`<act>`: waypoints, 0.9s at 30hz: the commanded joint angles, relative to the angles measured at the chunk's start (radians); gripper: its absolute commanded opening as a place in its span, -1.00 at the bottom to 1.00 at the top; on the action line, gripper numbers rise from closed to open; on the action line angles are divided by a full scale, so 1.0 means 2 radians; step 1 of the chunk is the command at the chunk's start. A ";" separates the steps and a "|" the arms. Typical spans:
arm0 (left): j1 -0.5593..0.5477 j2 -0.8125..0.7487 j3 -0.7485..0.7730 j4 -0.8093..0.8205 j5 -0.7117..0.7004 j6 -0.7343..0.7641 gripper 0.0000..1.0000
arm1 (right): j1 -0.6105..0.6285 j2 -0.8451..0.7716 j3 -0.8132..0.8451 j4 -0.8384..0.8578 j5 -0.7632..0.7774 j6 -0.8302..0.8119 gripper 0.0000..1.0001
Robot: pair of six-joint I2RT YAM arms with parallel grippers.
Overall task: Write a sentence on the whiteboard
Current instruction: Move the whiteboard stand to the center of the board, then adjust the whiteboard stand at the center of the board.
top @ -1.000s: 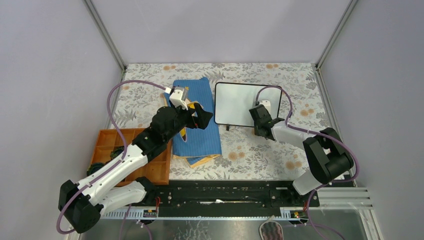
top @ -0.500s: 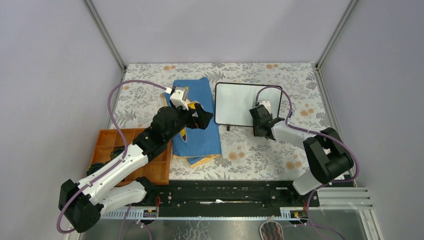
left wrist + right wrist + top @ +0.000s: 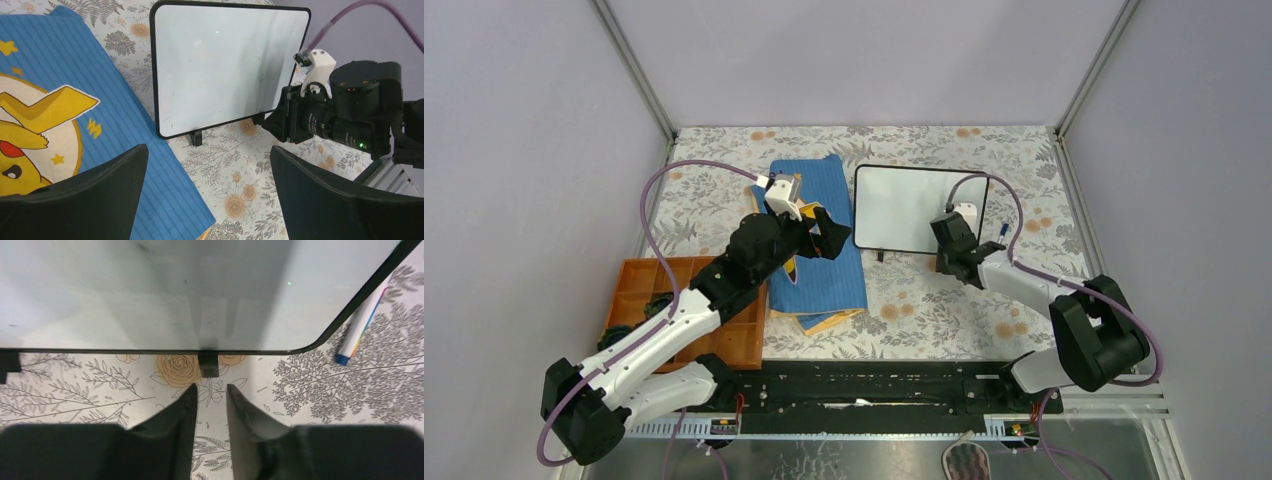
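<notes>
Needing a short reach rightward from the right gripper (image 3: 210,387), slightly parted and empty at the near edge of the blank whiteboard (image 3: 150,290), toward the marker (image 3: 362,322) lying aslant beside the board's right corner, far from the gaping left gripper (image 3: 209,149).

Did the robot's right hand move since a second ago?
Yes. The right gripper has risen a little near the bottom edge of the whiteboard.

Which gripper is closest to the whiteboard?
The right gripper: its tips almost reach the whiteboard, while the left gripper hangs farther off, over the blue cloth.
</notes>
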State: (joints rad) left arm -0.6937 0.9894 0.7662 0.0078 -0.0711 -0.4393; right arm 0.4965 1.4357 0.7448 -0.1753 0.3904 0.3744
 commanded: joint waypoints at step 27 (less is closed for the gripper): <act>-0.007 -0.002 0.007 0.020 -0.014 0.013 0.98 | -0.040 0.030 -0.042 0.083 0.006 0.112 -1.00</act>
State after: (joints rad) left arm -0.7010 0.9894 0.7662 0.0074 -0.0792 -0.4332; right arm 0.4484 1.4715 0.6300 -0.0349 0.3752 0.6006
